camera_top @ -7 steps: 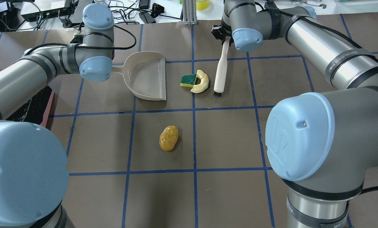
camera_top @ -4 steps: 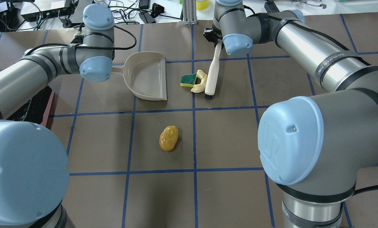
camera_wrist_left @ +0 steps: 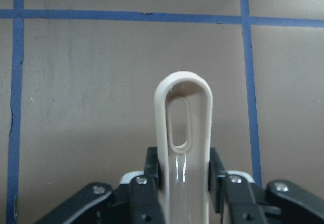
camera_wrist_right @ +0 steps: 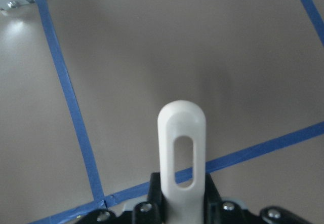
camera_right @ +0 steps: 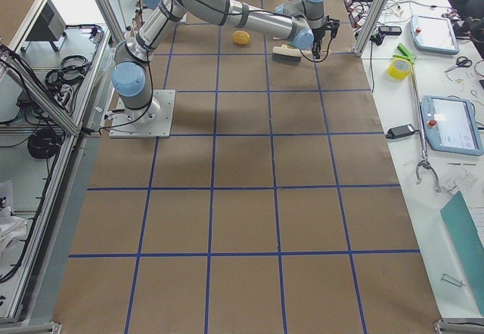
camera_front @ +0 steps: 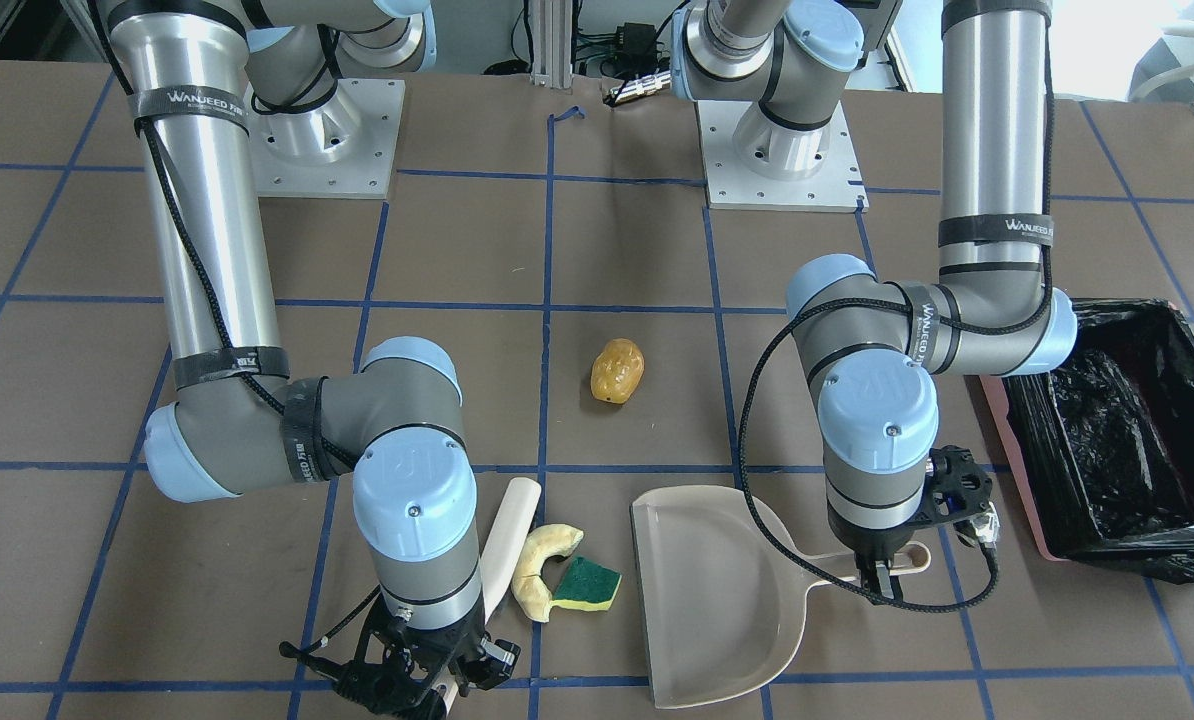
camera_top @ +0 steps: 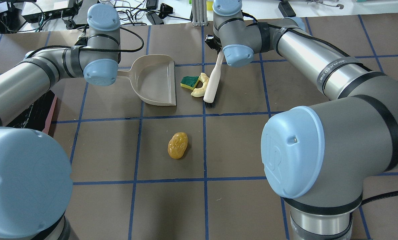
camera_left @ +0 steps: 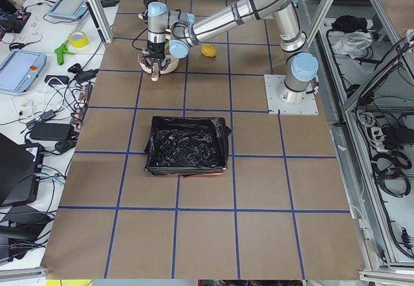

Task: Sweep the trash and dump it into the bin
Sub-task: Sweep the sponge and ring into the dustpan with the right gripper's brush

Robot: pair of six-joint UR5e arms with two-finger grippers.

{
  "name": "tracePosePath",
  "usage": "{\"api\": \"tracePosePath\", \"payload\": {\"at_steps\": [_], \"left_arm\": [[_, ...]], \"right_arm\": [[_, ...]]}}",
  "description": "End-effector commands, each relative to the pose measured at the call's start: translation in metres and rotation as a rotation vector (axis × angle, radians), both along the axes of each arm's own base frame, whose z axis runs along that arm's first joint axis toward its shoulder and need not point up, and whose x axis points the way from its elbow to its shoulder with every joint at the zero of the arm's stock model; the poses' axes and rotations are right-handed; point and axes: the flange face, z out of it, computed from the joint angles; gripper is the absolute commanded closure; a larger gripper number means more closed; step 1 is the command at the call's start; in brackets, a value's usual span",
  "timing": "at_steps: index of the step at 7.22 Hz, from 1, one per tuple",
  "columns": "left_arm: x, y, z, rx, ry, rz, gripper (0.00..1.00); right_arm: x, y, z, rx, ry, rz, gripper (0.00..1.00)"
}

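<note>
Brush against the crescent, pan flat beside it

The right pincer (camera_front: 412, 672) is clamped on the white handle of the brush (camera_top: 213, 80), just below the slotted end. The brush slants down to the worktop (camera_top: 239, 146), with its dark bristles at the end nearer the robot. Its side touches the outer curve of the crescent (camera_top: 200, 87). The sponge (camera_top: 188, 82) sits green side up in the crescent's hollow, touching it. It lies just beside the open lip of the pan (camera_top: 155, 80), with a narrow strip of worktop between them.

The left pincer (camera_wrist_left: 183, 176) is pinched on the pan's handle below its looped end. The pan lies flat with its mouth toward the sponge and crescent.

The lump (camera_top: 177, 145) lies alone in the next grid square toward the robot, well apart from the other two pieces and from both tools. The bin (camera_front: 1009, 447), lined with a black bag, stands on the worktop at the robot's left, beyond the left arm's elbow and apart from the pan
</note>
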Motion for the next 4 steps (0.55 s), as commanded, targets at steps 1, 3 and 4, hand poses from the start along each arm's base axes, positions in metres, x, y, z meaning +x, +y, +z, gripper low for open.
{"api": "tracePosePath", "payload": {"at_steps": [1, 3, 4], "left_arm": [[0.001, 0.0, 0.0, 0.0, -0.003, 0.001, 1.0], [0.0, 0.0, 0.0, 0.0, -0.001, 0.001, 1.0], [-0.001, 0.0, 0.0, 0.0, -0.001, -0.001, 1.0]], "right_arm": [[0.018, -0.007, -0.002, -0.049, -0.027, -0.015, 0.92], [0.051, -0.013, 0.004, -0.084, -0.054, -0.004, 0.92], [0.064, -0.018, 0.011, -0.107, -0.063, 0.011, 0.92]]}}
